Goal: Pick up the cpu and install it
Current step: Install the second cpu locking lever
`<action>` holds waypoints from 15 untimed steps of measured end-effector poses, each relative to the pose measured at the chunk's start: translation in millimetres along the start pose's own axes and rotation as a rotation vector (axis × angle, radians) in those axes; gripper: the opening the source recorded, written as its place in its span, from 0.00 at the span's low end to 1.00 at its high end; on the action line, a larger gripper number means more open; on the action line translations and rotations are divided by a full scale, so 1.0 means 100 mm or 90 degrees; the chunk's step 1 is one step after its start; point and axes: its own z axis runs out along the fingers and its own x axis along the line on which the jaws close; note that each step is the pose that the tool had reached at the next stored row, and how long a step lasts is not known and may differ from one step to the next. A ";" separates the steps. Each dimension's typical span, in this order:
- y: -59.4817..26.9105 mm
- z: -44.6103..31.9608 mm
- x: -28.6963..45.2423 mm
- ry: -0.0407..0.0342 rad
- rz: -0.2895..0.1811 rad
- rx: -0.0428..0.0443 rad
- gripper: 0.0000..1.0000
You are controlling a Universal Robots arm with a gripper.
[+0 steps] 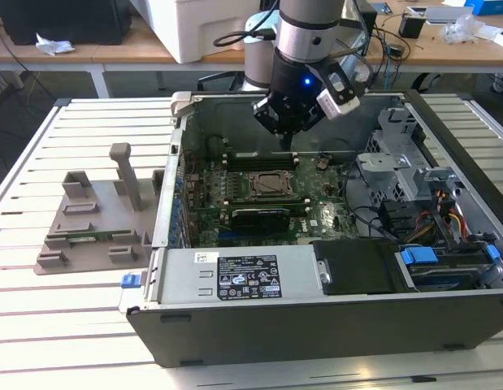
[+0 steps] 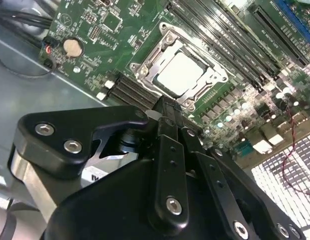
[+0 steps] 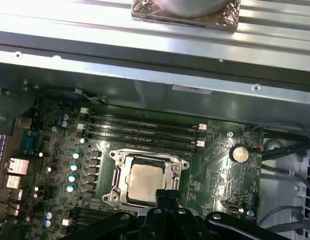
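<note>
The cpu (image 2: 181,76), a shiny silver square, lies flat inside the metal socket frame (image 2: 144,67) on the green motherboard; it also appears in the first wrist view (image 3: 144,181) and in the exterior view (image 1: 272,185). My gripper (image 1: 288,143) hangs inside the open computer case, a little above the board and just behind the socket. In both wrist views its black fingers meet at a narrow tip (image 2: 167,107) (image 3: 168,196) beside the socket's edge. The gripper is shut with nothing in it and stands apart from the cpu.
A grey holder block with upright posts (image 1: 97,219) sits on the slatted table at the exterior view's left. Memory slots (image 3: 144,127) run behind the socket. A drive cage and cables (image 1: 422,195) fill the case's right side; a power supply (image 1: 243,276) lies along its front.
</note>
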 end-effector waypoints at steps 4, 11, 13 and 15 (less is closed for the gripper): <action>-0.145 0.059 0.017 0.0004 -0.001 0.0000 0.11; -0.292 0.135 0.039 0.0004 -0.001 0.0000 0.11; -0.311 0.163 0.040 0.0004 -0.001 0.0000 0.11; -0.333 0.194 0.042 0.0004 -0.001 -0.0001 0.11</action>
